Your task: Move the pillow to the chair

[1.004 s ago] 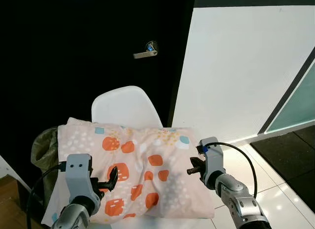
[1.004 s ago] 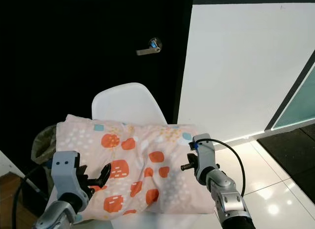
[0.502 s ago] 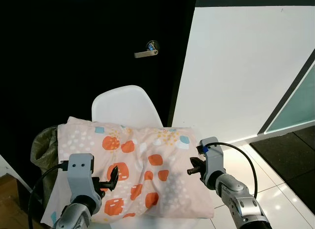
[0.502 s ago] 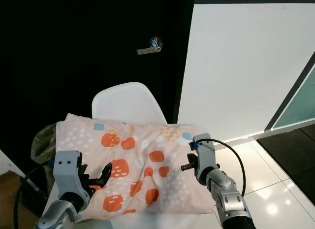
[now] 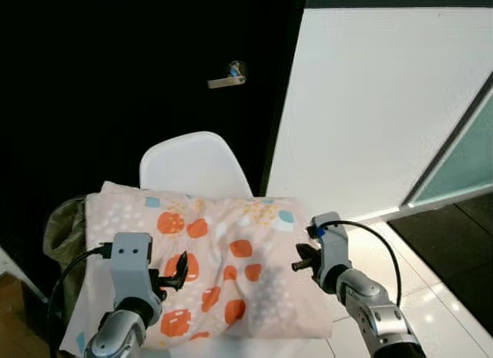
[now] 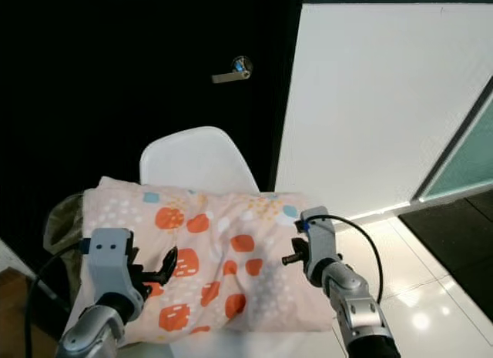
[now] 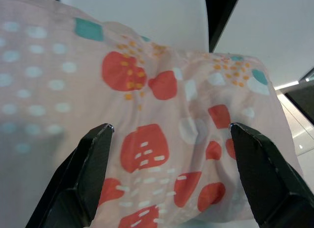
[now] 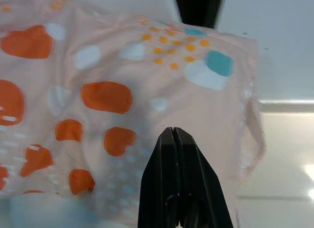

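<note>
Two grippers hovering over pillow (image 5: 216,265), which is lying across seat of white chair (image 5: 192,164), far edge against backrest. Left gripper (image 7: 169,164) spreading fingers wide above near-left part, gripping nothing. Right gripper (image 8: 179,189) keeping fingers pressed together (empty) near right edge. Task looking essentially done; only pulling arms away remaining, by appearances.

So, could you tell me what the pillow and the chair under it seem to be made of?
The pillow looks like soft woven fabric, probably cotton: matte pale pink with orange and teal printed patches, creased and sagging at the edges. The chair appears to be moulded plastic: a smooth, seamless white shell with a rounded back and a faint sheen, though the pictures cannot confirm it.
</note>
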### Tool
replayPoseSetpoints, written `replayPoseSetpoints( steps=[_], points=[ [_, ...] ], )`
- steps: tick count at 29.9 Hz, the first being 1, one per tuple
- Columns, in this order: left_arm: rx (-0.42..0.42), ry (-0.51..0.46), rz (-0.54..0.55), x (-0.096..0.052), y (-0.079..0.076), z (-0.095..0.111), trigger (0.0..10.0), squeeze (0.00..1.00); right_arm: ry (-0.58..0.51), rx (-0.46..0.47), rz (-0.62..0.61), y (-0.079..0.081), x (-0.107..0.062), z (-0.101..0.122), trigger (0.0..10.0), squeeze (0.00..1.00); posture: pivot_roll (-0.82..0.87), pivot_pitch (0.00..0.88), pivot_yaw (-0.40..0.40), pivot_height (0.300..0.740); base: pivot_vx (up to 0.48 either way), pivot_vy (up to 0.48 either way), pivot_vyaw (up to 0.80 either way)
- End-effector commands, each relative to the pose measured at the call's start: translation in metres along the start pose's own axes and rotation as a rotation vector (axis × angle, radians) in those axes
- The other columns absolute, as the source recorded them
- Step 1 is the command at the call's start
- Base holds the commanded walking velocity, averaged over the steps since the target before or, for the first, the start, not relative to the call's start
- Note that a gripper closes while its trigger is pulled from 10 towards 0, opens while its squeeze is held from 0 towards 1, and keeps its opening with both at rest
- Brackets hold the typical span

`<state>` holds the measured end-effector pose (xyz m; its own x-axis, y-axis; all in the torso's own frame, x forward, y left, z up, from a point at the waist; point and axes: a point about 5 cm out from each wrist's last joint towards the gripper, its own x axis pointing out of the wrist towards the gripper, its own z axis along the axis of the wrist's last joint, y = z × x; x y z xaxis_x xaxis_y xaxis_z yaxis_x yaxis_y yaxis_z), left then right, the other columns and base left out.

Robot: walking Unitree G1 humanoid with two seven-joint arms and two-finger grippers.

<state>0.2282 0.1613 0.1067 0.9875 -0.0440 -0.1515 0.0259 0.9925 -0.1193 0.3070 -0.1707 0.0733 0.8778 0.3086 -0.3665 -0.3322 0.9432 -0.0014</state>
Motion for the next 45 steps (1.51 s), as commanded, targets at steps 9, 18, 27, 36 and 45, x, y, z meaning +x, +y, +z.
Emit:
replayPoseSetpoints(
  steps=[9, 18, 27, 36, 45],
  points=[
    [-0.013, 0.011, 0.015, -0.0004, -0.0002, -0.0039, 10.0, 0.00, 0.031, -0.017, 0.001, -0.0027, -0.0024, -0.0042, 10.0, 0.00, -0.17, 0.089, -0.084, 0.740, 0.000, 0.000, -0.77],
    [-0.020, 0.009, 0.013, -0.0011, -0.0025, -0.0042, 10.0, 0.00, 0.032, -0.022, 0.004, -0.0046, -0.0037, -0.0042, 10.0, 0.00, -0.18, 0.103, -0.084, 0.740, 0.000, 0.000, -0.77],
    [-0.018, 0.009, 0.013, -0.0028, -0.0041, -0.0048, 10.0, 0.00, 0.041, -0.035, 0.007, -0.0048, -0.0059, -0.0056, 10.0, 0.00, -0.18, 0.105, -0.084, 0.740, 0.000, 0.000, -0.26],
    [-0.015, 0.010, 0.020, -0.0024, -0.0022, -0.0041, 10.0, 0.00, 0.035, -0.011, 0.012, -0.0039, -0.0050, -0.0055, 10.0, 0.00, -0.18, 0.107, -0.076, 0.740, 0.000, 0.000, -0.69],
    [0.014, 0.014, 0.038, -0.0025, -0.0017, -0.0038, 10.0, 0.00, 0.039, -0.008, 0.017, -0.0039, -0.0047, -0.0054, 10.0, 0.00, -0.17, 0.103, -0.080, 0.740, -0.139, 0.000, 0.00]
  ],
)
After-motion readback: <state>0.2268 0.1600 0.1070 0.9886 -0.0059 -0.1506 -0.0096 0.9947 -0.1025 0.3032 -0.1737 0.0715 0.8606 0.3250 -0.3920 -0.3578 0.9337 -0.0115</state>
